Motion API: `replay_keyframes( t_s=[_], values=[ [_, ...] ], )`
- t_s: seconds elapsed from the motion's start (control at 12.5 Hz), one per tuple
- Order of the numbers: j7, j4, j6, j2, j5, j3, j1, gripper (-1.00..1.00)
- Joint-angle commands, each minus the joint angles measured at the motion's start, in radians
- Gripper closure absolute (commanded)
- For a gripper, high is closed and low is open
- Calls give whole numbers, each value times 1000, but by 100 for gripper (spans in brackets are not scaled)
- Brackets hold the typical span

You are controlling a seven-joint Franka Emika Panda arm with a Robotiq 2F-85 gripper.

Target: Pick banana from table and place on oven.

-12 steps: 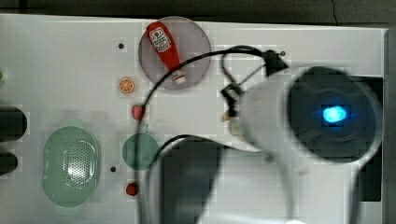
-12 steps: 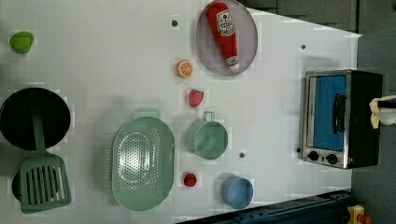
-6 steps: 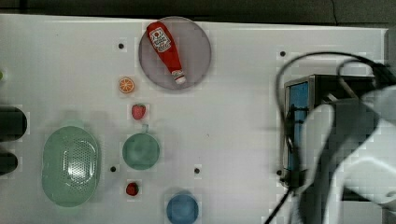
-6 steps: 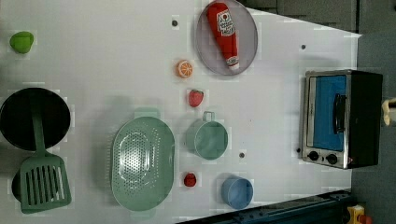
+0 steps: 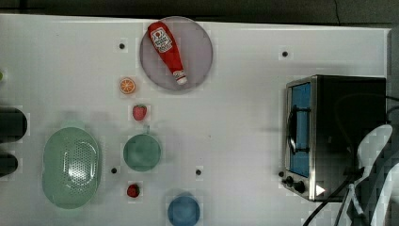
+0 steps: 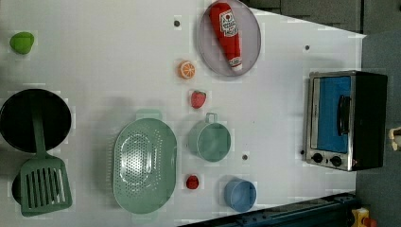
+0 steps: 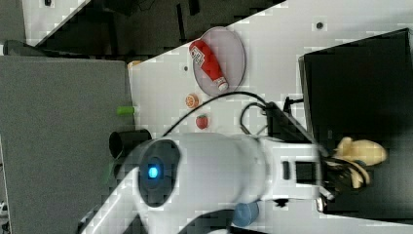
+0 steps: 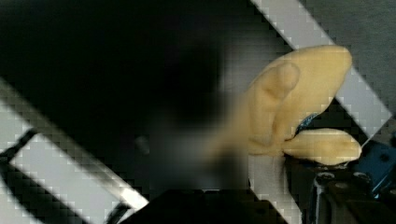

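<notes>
Over the oven [image 7: 360, 122] in the right view, the banana [image 7: 363, 153] is seen at the tool [image 7: 348, 170], long axis across the black top; clamped or let go can't be told. Up close in the wrist view, the banana [image 8: 289, 112] is hung just above dark oven top. On the top view's right, the tabletop [image 5: 244, 117] is left banana-free, so plenty of flat room is judged available.

- You have the white table [image 5: 244, 94] carrying everything
- The oven [image 5: 329, 136] stands at the top view's right
- A grey plate [image 5: 197, 56] sits near the far edge
- Orange slice [image 5: 127, 85], two strawberries [image 5: 139, 112], teal cup [image 5: 142, 152], blue cup [image 5: 183, 210] and green colander [image 5: 70, 167] lie toward the top view's left
- In the left view you see a black pan [image 6: 52, 118] and a green fruit [image 6: 21, 41]
</notes>
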Motion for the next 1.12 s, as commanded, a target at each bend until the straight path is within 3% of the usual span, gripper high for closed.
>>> replay_keyframes(
  t_s=[0.08, 0.4, 0.48, 0.8, 1.12],
  values=[
    [-135, 30, 49, -13, 47, 37, 9, 2],
    [-136, 17, 47, -11, 59, 44, 10, -89],
    [-136, 21, 47, -14, 59, 45, 11, -100],
    [-64, 60, -48, -97, 57, 90, 63, -100],
    [154, 82, -209, -241, 52, 240, 145, -100]
  ],
)
